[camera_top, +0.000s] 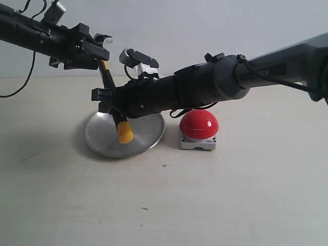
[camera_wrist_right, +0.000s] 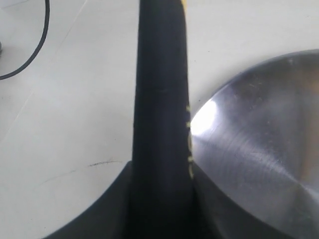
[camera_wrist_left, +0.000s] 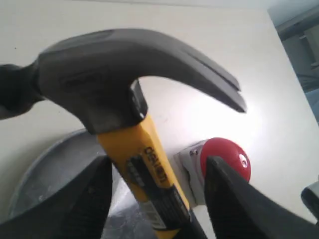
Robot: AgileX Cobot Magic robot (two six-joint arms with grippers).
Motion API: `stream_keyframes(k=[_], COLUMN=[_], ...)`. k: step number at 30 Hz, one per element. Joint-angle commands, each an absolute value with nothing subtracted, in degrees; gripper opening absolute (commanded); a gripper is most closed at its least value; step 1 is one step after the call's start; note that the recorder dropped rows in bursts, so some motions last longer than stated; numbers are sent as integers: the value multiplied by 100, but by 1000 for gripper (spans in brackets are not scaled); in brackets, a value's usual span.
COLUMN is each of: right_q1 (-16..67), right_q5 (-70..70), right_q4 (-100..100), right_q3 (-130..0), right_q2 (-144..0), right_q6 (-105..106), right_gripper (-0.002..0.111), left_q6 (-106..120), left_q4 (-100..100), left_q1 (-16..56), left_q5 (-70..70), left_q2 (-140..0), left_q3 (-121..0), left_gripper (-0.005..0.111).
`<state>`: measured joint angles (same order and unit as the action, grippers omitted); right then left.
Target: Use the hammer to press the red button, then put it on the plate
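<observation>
The hammer (camera_top: 114,105) hangs tilted over the plate (camera_top: 146,134), its yellow end cap just above the dish. My right gripper (camera_top: 107,102) reaches across from the right and is shut on the black handle (camera_wrist_right: 162,99), with both fingers pressed against it. At the yellow neck (camera_wrist_left: 142,159), just under the dark head (camera_wrist_left: 119,74), sits my left gripper (camera_wrist_left: 157,199). It is open, and a gap shows between each finger and the neck. The red button (camera_top: 199,124) stands on the table just right of the plate, under the right arm. It also shows in the left wrist view (camera_wrist_left: 227,155).
A black cable (camera_wrist_right: 31,54) hangs from the left arm, left of the plate. The right arm (camera_top: 215,82) spans the scene above the button. A plain wall closes the back of the table.
</observation>
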<state>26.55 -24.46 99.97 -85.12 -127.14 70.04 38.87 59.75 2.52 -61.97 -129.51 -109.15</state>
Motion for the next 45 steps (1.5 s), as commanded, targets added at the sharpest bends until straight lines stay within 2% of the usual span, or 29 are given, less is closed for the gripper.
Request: stream_keyframes(k=[1, 12, 17, 18, 19, 20, 26, 29, 32, 35, 37, 42, 45], right_q1=[2660, 2660, 2649, 2649, 2649, 2649, 2530, 2416, 2242, 2052, 1914, 1853, 1853], right_q5=[-2482, -2231, -2094, -2004, -1778, -1703, -1741, -1705, -1647, -1576, -1503, -1220, -1220], right_q4=[9995, 9995, 9846, 9667, 9041, 8735, 6416, 4768, 4082, 3969, 3838, 3698, 3720], right_q3=[-8671, -8775, -8775, -8775, -8775, -8775, -8736, -8419, -7949, -7425, -6859, -5864, -5460], right_q2=[-12650, -12625, -12522, -12474, -12367, -12313, -11707, -11180, -10697, -10138, -9489, -8523, -8165], right_q6=[7182, 7182, 7015, 6873, 6467, 6151, 4422, 3184, 2675, 2682, 2695, 2675, 2675], right_gripper=[0, 0, 0, 0, 0, 0, 0, 0, 0, 0, 0, 0, 0], left_q6=[3699, 3675, 3675, 3675, 3686, 3675, 3723, 3855, 4115, 4697, 5963, 8377, 8701], left_q4=[5803, 5906, 5932, 5932, 5891, 5839, 5681, 5762, 5802, 6329, 7514, 9995, 9995], left_q1=[88, -346, -704, -763, -864, -892, -934, -970, -997, -997, -935, -937, -937], left_q5=[-6589, -6880, -6996, -6996, -6996, -6996, -6996, -6819, -6084, -5111, -4147, -3479, -3181], left_q2=[-12872, -12861, -12850, -12840, -12814, -12790, -12441, -12030, -11515, -10783, -9844, -8204, -7322], left_q3=[-10951, -10951, -10951, -10951, -10951, -10951, -10809, -10161, -9375, -8297, -6966, -5007, -4173], left_gripper=[55, 52, 33, 26, 12, 3, 0, 0, 0, 0, 0, 0, 0])
